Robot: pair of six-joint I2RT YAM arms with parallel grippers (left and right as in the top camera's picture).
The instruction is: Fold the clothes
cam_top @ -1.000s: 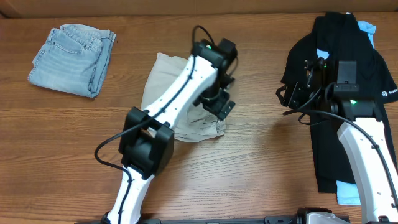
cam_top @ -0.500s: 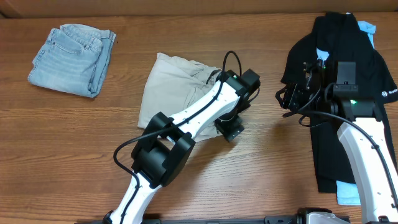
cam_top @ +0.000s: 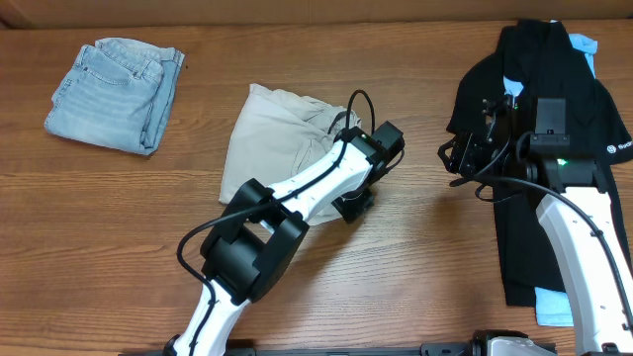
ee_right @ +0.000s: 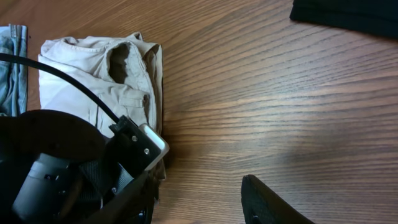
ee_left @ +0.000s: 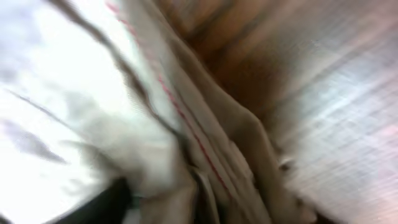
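Note:
The beige khaki shorts [cam_top: 267, 138] lie folded in the middle of the table. They also show in the right wrist view [ee_right: 81, 68]. My left gripper [cam_top: 353, 206] is low at their lower right edge. The left wrist view is blurred and filled with the shorts' folded beige cloth [ee_left: 205, 124], with wood to the right. I cannot tell whether the left jaws hold cloth. My right gripper [cam_top: 453, 158] is open and empty over bare wood to the right of the shorts, its fingers apart [ee_right: 196, 190].
Folded light-blue denim [cam_top: 117, 91] lies at the far left. A black shirt [cam_top: 554, 89] is spread at the right over a light-blue garment [cam_top: 586, 44], under my right arm. Bare wood lies between the shorts and the shirt.
My left arm swung right across the shorts, then drew back slightly left to their right edge. The shorts lie about as spread as before. The right arm has not moved.

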